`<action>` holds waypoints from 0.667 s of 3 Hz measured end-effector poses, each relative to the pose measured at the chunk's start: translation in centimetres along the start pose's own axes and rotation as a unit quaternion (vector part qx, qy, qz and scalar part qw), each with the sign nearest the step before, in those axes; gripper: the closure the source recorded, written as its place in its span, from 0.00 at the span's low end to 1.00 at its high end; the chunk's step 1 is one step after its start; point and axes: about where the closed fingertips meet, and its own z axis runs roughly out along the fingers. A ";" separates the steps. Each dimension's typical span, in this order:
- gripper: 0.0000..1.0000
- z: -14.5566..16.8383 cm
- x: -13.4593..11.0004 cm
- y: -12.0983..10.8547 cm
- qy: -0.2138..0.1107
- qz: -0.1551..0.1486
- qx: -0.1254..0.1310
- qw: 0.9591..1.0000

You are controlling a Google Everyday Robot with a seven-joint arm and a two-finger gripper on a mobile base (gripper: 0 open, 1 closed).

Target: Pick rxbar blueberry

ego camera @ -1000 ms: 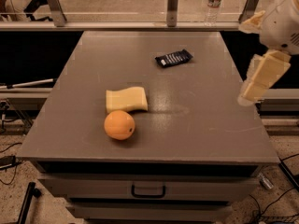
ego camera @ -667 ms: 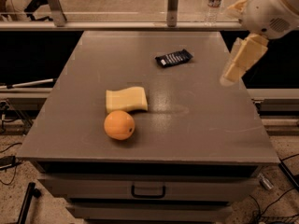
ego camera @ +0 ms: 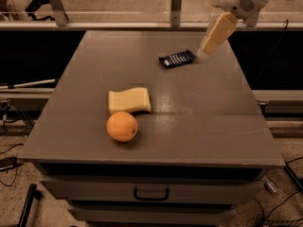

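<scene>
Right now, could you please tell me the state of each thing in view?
rxbar blueberry: flat on the table, far side, not lifted.
gripper: angled down beside the bar's right end.
yellow sponge: lying flat.
orange: resting in front of the sponge.
drawer: closed.

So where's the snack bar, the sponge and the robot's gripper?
rxbar blueberry (ego camera: 177,59): camera view, middle of the dark wrapper.
sponge (ego camera: 129,100): camera view, centre of its yellow top.
gripper (ego camera: 204,51): camera view, its lower tip, just right of the bar.
</scene>
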 end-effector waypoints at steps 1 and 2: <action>0.00 3.8 0.5 -2.2 -0.033 0.051 -0.020 0.998; 0.00 6.5 1.1 -2.9 -0.081 0.081 -0.027 0.993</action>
